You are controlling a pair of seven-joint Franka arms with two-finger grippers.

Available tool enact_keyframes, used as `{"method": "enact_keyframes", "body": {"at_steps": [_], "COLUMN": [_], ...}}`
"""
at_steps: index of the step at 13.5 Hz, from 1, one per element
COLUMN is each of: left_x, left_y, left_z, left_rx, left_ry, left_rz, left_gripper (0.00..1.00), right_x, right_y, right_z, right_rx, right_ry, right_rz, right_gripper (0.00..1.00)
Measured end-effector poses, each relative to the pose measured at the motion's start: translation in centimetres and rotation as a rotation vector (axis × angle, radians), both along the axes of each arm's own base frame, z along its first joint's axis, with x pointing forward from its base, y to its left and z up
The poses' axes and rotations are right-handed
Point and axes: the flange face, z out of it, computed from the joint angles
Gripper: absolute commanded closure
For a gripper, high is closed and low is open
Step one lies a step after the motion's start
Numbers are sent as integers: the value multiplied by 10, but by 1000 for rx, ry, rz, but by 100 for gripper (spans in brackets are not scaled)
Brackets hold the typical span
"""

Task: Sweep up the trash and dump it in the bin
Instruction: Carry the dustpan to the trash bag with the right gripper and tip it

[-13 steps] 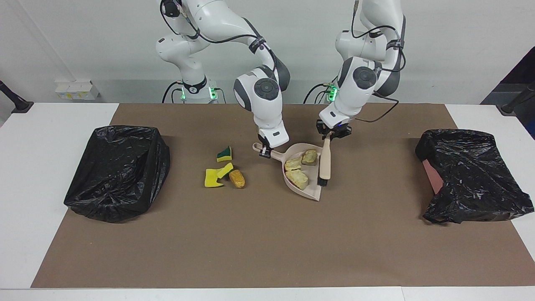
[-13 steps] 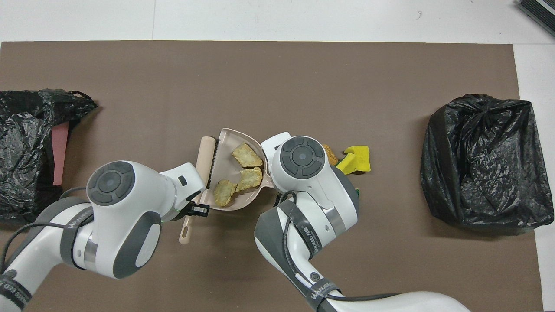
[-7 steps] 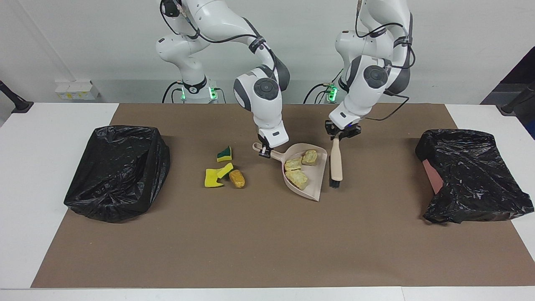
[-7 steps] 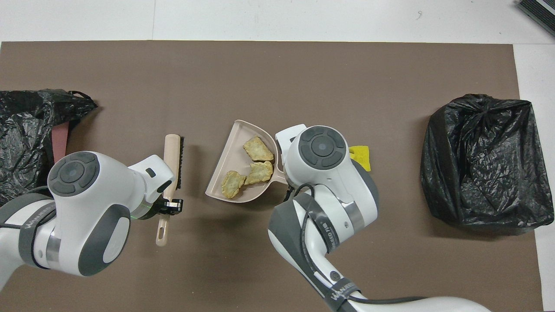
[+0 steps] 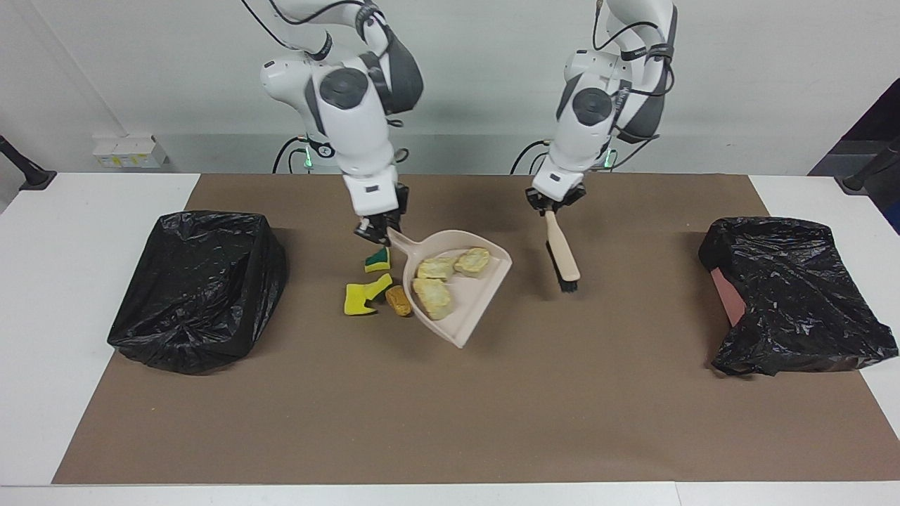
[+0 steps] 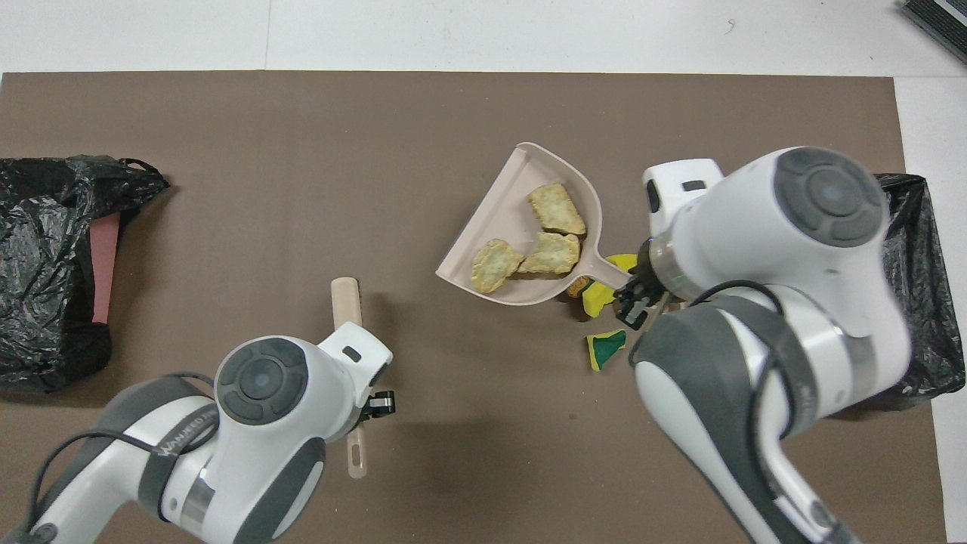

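- Right gripper (image 5: 377, 232), wrist bent down, clamps the dustpan (image 5: 460, 295) handle, raised over mat with three pale chunks (image 5: 436, 284) inside
- Left gripper (image 5: 552, 209) grips the brush (image 5: 562, 256), hanging tilted
- Yellow scraps (image 5: 362, 296) lie on the mat (image 5: 450, 407)

3 pale yellow crumbly chunks (image 5: 443, 277) riding in the raised, tilted dustpan (image 5: 485, 295). On the mat: green-backed yellow piece (image 5: 377, 259), bright yellow scraps (image 5: 363, 296), orange-brown lump (image 5: 399, 301) partly under the pan. Black-bagged bin (image 5: 197, 288) at the right arm's end.
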Motion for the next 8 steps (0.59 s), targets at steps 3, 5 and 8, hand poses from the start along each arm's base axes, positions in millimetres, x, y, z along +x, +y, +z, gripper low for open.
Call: {"method": "enact_keyframes", "body": {"at_steps": [3,5,8], "left_x": [-40,-69,-109], "left_y": [-40,-61,-86], "left_z": [-4,-12,-32], "left_rx": [-55,-67,-71], "left_ry": [10,2,-26], "left_rz": [-14,-9,12], "left_gripper": [100,100,100], "right_x": [-2,-2,-9], "right_y": [-90,-151,-251], "right_z": [30,37,36], "right_rx": [-24,-21,-19], "right_ry": [9,14,20], "right_rz": [-34,-12,56], "right_gripper": [100,100,100]}}
